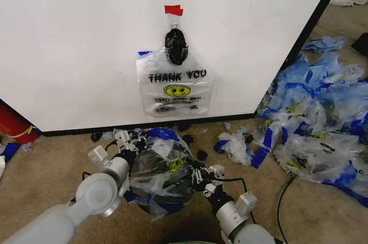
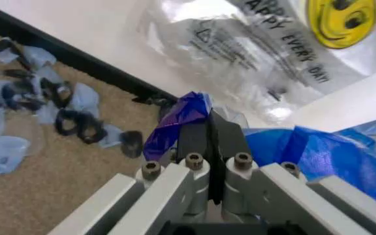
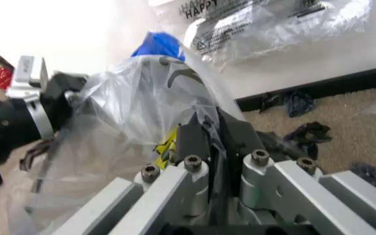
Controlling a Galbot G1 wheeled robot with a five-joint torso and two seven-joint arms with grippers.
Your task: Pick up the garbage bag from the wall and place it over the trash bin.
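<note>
Garbage bag (image 1: pixel 164 172) stretched over trash bin (image 1: pixel 167 193) on carpet (image 1: pixel 57 163) just before wall (image 1: pixel 75 42), held between both grippers. Left gripper (image 1: pixel 131 146) at bag's left rim, fingers (image 2: pixel 195 139) pressed together on blue handle (image 2: pixel 178 120). Right gripper (image 1: pixel 201 176) at bag's right rim, fingers (image 3: pixel 198 137) clamped on clear film. Second "THANK YOU" bag (image 1: pixel 174 90) hangs on wall above, under glossy black bundle (image 1: pixel 176 46) and red tape (image 1: pixel 173 10). Heap of blue-and-clear bags (image 1: pixel 322 123) far right.
</note>
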